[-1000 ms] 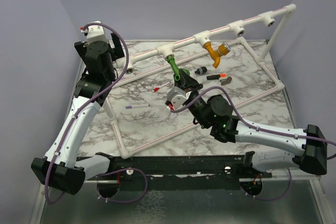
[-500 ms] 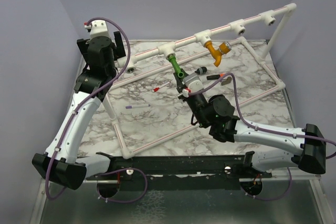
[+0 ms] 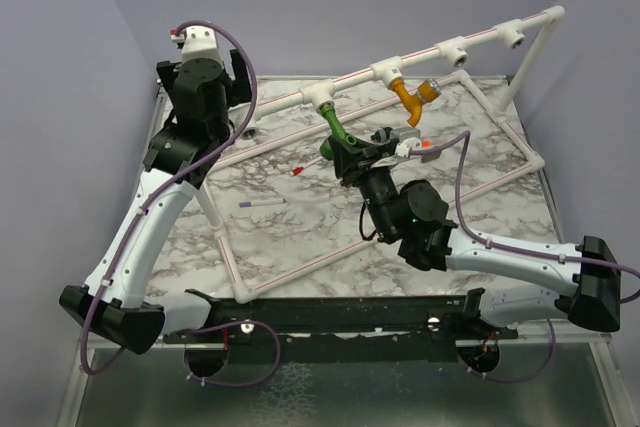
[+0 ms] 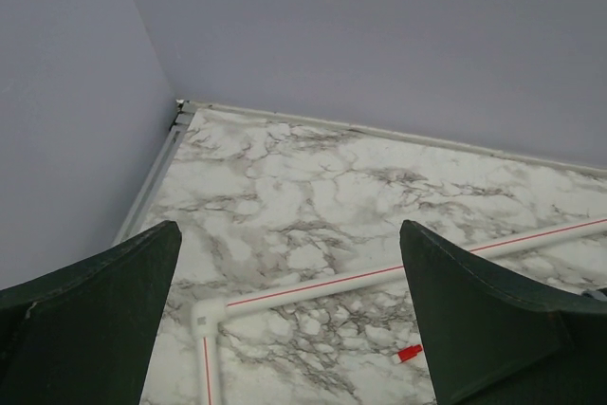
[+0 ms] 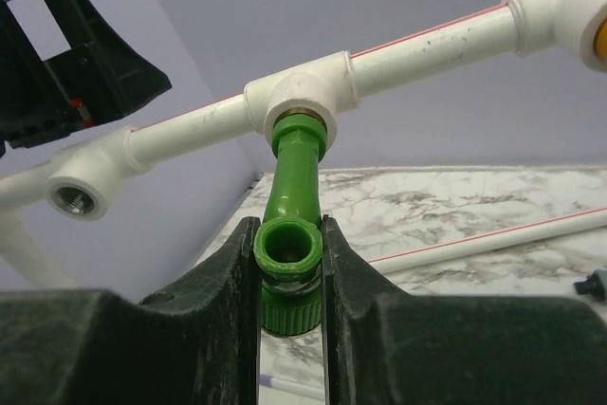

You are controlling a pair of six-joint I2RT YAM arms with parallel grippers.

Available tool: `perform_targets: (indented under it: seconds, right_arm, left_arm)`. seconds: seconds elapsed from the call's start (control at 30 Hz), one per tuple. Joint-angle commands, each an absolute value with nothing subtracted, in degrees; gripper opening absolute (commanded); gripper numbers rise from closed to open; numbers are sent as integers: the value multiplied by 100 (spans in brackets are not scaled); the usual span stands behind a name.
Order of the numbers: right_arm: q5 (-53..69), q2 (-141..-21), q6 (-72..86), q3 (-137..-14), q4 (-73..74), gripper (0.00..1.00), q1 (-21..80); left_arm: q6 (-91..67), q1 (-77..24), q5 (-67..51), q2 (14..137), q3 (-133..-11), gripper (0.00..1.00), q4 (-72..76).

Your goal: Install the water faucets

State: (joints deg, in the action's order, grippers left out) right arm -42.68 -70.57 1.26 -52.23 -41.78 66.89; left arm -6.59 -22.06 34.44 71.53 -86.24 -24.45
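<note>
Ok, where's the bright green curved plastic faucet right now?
Top view, centre: the bright green curved plastic faucet hangs from a white T-socket, left of the mustard-orange faucet, its lower end clamped in the right gripper.

The pipe frame (image 3: 352,80) is standing on the surface (image 3: 300,227), raised rail running from left to far right. The left faucet (image 3: 333,130) and right faucet (image 3: 408,99) are hanging from neighbouring sockets. The right tool (image 5: 289,244) is sitting around the left faucet's lower end, jaws touching both sides. The left tool (image 4: 289,230) is hovering over the far-left corner. A near pen (image 3: 262,203) and far pen (image 3: 305,165) are lying inside the frame, left of the right tool.
</note>
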Motion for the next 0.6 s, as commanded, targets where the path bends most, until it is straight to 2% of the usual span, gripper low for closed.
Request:
perform_targets:
  seconds: [0.0, 0.3, 0.57]
  right_arm:
    - [-4747, -7042, 1909, -5412, -4106, 0, 6671]
    - [-5178, -6984, 3868, -5382, -3647, 0, 6663]
    - [-5259, -6862, 6434, -5559, -2263, 1, 6610]
  left_arm:
    - [-660, -2362, 3545, 7357, -9009, 99, -2371]
    - [-765, -2493, 2915, 7355, -9675, 99, -2593]
    - [-798, -2682, 2311, 6822, -9470, 99, -2909]
